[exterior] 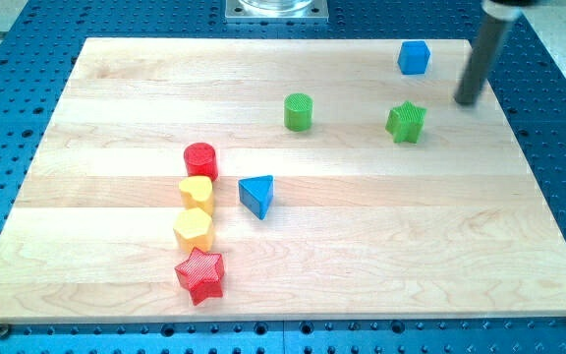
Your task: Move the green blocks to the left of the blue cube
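My tip (469, 101): upper right of the frame, touching no block, holding nothing.
Green star (406, 122): lower left of it.
Blue cube (414, 57): upper left of it.
Green cylinder (298, 111): further left on the worktop (411, 246).

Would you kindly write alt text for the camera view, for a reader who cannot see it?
My tip rests right of the green star, below the blue cube on a wooden board. A green cylinder stands further left.

Blue cube (414, 57) near the worktop's top right edge. Below it, green star block (406, 122); further left, upright green cylinder (298, 111), all apart.
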### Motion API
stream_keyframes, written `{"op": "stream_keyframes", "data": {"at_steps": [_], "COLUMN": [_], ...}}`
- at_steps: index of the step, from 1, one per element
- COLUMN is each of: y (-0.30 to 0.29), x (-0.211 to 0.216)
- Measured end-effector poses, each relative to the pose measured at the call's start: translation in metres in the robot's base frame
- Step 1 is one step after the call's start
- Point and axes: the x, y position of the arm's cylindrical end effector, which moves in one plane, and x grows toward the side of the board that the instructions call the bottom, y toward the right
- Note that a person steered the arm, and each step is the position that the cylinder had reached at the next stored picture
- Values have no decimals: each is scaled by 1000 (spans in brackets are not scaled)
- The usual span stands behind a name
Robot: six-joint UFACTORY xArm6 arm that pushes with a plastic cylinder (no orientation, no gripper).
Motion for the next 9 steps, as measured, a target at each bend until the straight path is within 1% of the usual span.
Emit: {"op": "stream_keyframes", "data": {"at_steps": [1,2,3,4,5,6,7,8,9], "y": [-56,-105,-98,-101,-115,-110,-111,-76,-83], "x": [69,49,-2,-13,-39,-62,-42,-57,-68]}}
